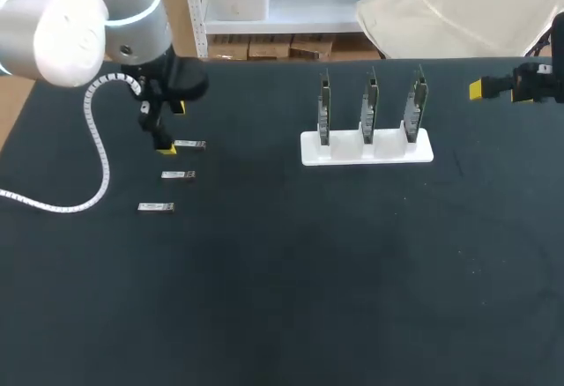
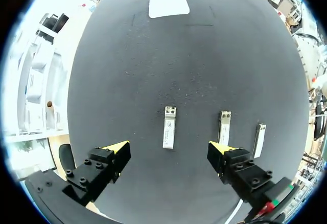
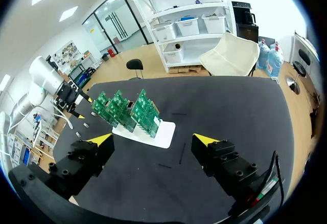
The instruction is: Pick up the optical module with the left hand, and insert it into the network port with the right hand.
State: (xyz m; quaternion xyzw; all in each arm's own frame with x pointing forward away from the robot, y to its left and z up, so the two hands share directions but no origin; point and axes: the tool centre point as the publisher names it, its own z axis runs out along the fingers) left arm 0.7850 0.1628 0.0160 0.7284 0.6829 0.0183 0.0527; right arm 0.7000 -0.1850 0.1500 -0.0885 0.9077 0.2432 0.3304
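Far left of the white slab stand [image 1: 388, 151] with green circuit boards [image 1: 369, 104], the left gripper [image 2: 170, 148] gapes empty, a slim silver metal optical module [image 2: 169, 127] flat between its fingers [image 2: 115, 155], untouched; right of it, the right gripper [image 3: 153, 139] gapes empty.

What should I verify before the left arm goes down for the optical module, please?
1. Left gripper open: ok.
2. Chosen optical module centred ahead of its fingers, lying flat: ok.
3. Neighbouring module out of the fingers' way: cannot tell; it lies just ahead of one finger.
4. Third module well aside: ok.
5. Right gripper open, away from the modules: ok.
6. Green boards upright in the white holder: ok; their network ports free: cannot tell.
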